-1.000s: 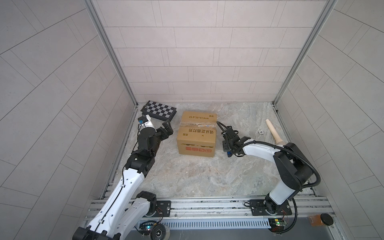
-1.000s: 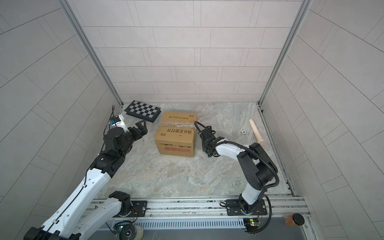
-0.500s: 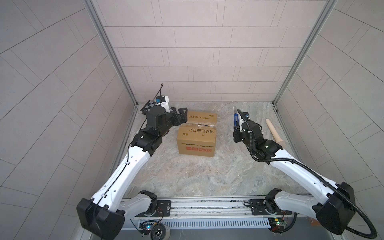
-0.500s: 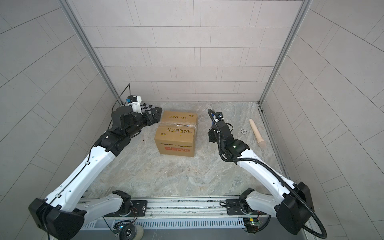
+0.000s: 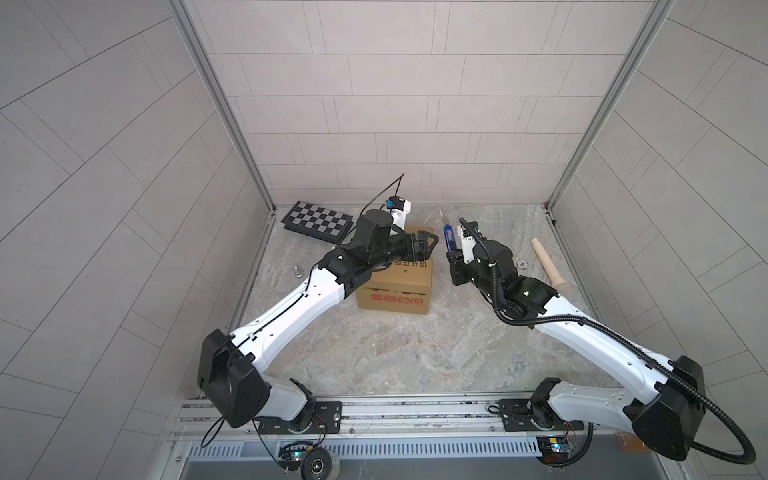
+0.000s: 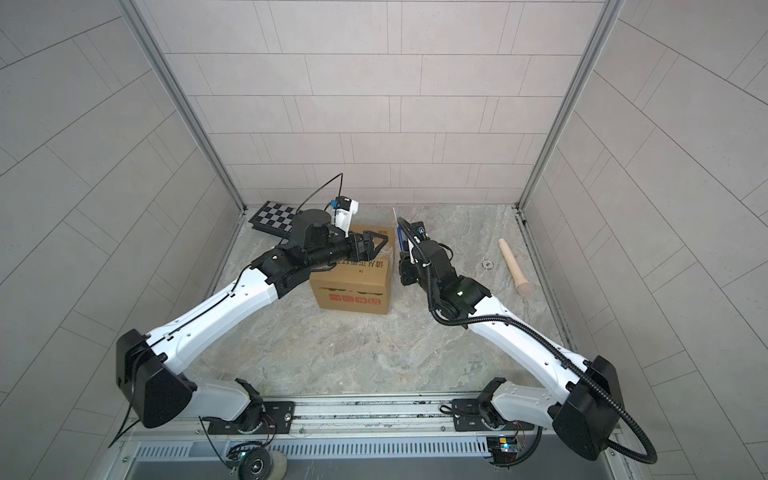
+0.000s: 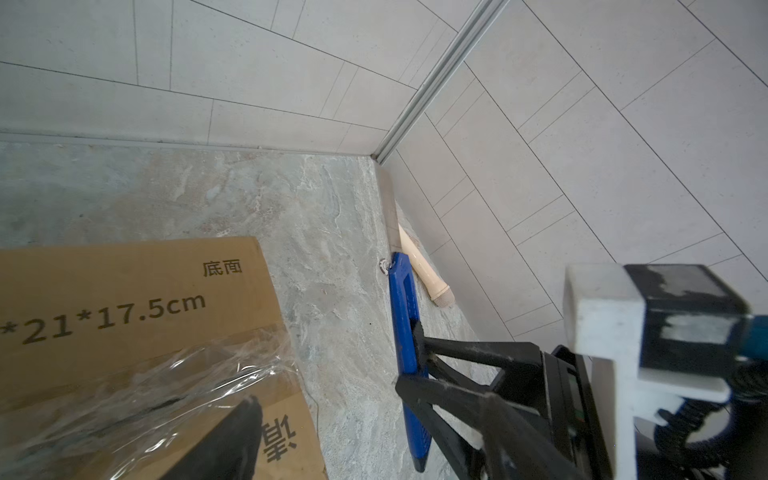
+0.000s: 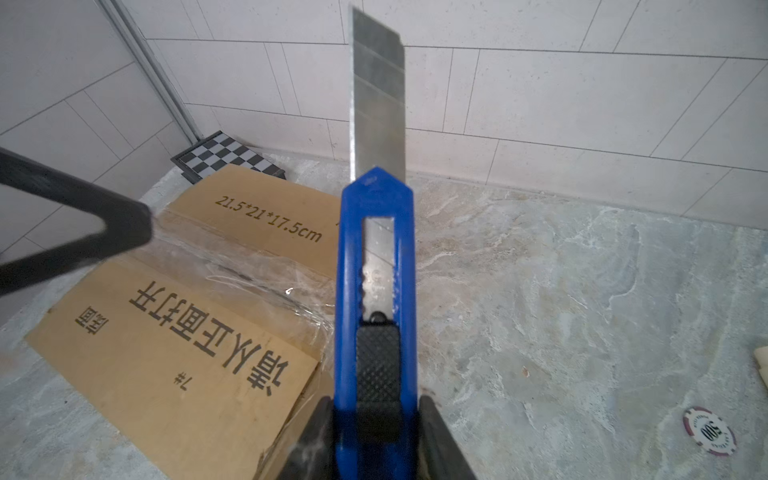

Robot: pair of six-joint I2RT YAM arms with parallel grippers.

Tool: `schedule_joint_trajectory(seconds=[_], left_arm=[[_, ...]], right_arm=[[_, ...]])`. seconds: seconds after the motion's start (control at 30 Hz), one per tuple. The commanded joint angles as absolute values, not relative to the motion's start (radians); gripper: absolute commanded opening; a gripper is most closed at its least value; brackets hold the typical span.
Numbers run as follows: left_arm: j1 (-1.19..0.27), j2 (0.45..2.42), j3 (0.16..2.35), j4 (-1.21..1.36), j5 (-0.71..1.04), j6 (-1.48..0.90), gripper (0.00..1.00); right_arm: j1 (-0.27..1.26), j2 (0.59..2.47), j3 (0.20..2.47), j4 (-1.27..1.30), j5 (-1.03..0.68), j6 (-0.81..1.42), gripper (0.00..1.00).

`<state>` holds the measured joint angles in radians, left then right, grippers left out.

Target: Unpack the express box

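The express box (image 5: 395,291) sits on the marble-patterned tabletop (image 5: 415,353) toward the back wall, a little left of centre in both top views. It is just to the right of a black-and-white chequered board (image 5: 318,220) lying in the back left corner. Its top flaps lie flat and closed, with wrinkled clear tape (image 8: 249,266) along the seam between them and black print on the cardboard — Chinese characters and "21.5*21*17.5cm". The left gripper (image 5: 430,247) reaches in over the top of the box near its right edge, jaws standing apart with nothing between them. In the left wrist view both of its fingers (image 7: 237,440) show, one low over the taped seam. To the right of the box, and clear of it, the right gripper (image 8: 376,440) is clamped on the handle of a blue utility knife (image 8: 376,249). The knife's long steel blade (image 8: 378,104) is pushed out and points up toward the back wall. Further right, near the side wall, a pale wooden stick (image 5: 548,266) lies on the tabletop with a small round poker chip (image 8: 708,432) near it — both well apart from the box.
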<state>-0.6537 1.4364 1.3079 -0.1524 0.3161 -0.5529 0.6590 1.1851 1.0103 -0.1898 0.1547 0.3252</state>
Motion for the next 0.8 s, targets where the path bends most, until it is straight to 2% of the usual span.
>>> schedule_joint_trajectory(seconds=[0.0, 0.63, 0.77], left_arm=[[-0.669, 1.464, 1.364, -0.095, 0.359, -0.577, 0.81], [-0.677, 1.568, 1.440, -0.123, 0.305, -0.604, 0.52], [-0.677, 1.578, 1.440, -0.108, 0.304, -0.615, 0.41]], right_arm=[[0.675, 1.196, 1.037, -0.152, 0.139, 0.312, 0.18], [0.727, 1.213, 1.041, -0.111, 0.114, 0.290, 0.18], [0.732, 1.218, 1.041, -0.109, 0.112, 0.285, 0.18]])
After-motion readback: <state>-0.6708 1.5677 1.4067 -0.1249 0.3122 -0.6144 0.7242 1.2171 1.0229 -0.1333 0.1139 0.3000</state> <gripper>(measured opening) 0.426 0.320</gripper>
